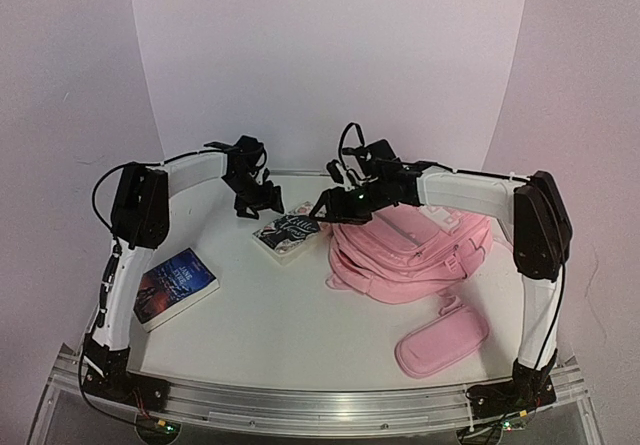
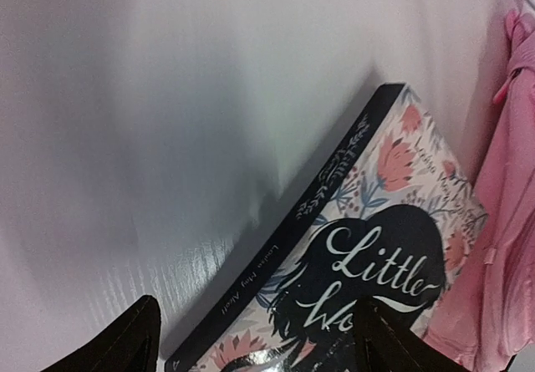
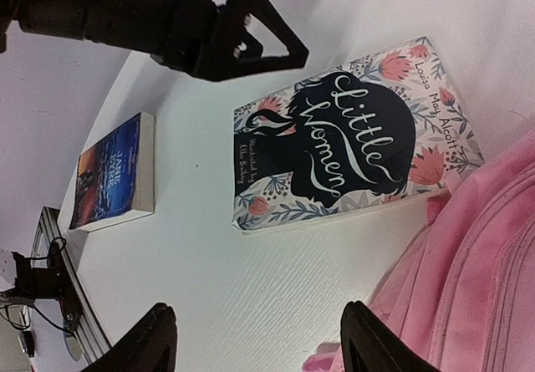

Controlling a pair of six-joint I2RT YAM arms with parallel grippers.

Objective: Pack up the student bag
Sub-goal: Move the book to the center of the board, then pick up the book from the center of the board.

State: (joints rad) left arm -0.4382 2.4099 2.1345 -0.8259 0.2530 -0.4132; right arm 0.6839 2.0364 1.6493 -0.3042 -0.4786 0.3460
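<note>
The left gripper (image 2: 257, 309) is hovering wide open over the floral paperback book (image 2: 368, 255), probably readying a pickup. It should be straddling the dark spine side, since the opposite edge is touching the large pink fabric backpack (image 1: 415, 255). The right gripper (image 3: 259, 305), likewise spread and empty, is hanging beside the backpack. The white table (image 1: 300, 315) is offering room leftward.

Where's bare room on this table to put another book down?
Front-centre of the white table is bare, bordered by the blue paperback, the floral book, the pink fabric backpack and the pink pencil case. Rear centre is crowded: left gripper and right gripper by that book.
</note>
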